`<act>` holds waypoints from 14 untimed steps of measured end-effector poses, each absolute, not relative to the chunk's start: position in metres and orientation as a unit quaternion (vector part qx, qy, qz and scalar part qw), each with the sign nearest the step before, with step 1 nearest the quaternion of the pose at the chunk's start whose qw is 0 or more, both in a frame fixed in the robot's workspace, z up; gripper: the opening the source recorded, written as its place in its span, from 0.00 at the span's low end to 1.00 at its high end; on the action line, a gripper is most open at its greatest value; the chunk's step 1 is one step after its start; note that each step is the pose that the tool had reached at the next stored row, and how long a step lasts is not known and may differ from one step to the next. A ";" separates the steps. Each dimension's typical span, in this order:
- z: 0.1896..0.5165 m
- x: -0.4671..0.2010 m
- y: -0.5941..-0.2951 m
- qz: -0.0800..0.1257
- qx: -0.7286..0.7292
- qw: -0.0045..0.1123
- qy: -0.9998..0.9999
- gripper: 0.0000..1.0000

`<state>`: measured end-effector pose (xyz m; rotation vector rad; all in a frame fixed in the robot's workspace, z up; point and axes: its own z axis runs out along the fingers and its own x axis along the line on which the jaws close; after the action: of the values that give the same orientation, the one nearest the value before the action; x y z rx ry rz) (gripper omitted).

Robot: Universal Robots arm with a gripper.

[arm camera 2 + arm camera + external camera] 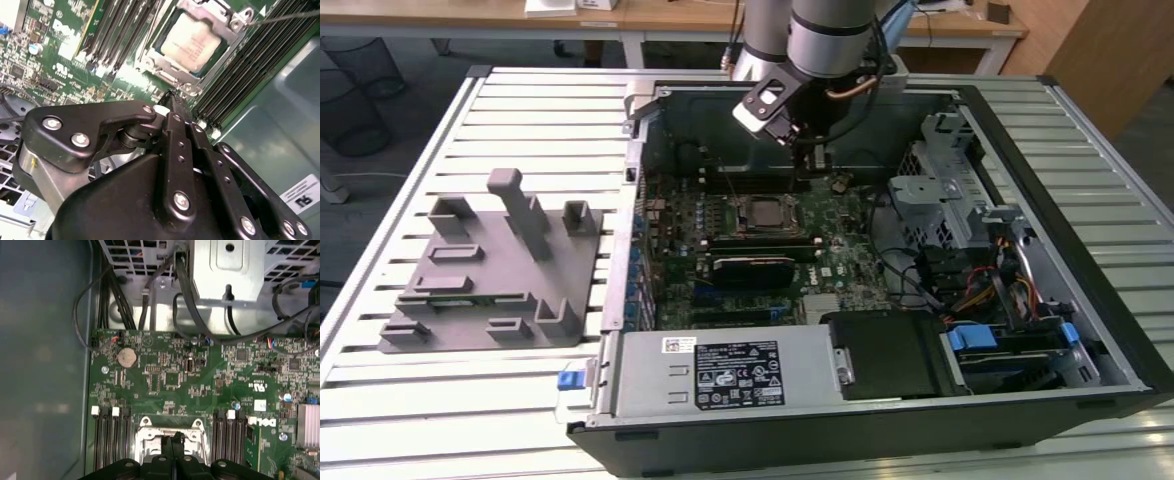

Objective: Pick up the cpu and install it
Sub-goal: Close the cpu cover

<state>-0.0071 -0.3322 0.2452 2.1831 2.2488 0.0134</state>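
Single arm reaches down into open black computer case lying on white slatted metal table. Black two-finger gripper has its fingers pressed together with nothing between them, tips hanging just above the green motherboard. The cpu, a small flat square chip with a pale silver-white top, lies flat in the board's socket, framed all round by a silver metal socket bracket. In the second wrist view the gripper tips sit just beside that bracket's edge, off the cpu; contact cannot be told. In the first wrist view the tips overlap the socket area between two banks of black memory slots, near a round silver coin battery. Grey plastic fixture with upright posts stands on the table outside the case, on the exterior view's left, well apart from the gripper.
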 end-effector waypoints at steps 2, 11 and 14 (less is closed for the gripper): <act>0.245 -0.011 -0.332 0.004 0.697 0.004 0.718 0.11; 0.243 -0.031 -0.332 0.004 0.697 0.004 0.717 0.11; 0.242 -0.037 -0.332 0.004 0.697 0.004 0.717 0.11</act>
<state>-0.0367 -0.3325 0.2417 2.1832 2.2488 0.0131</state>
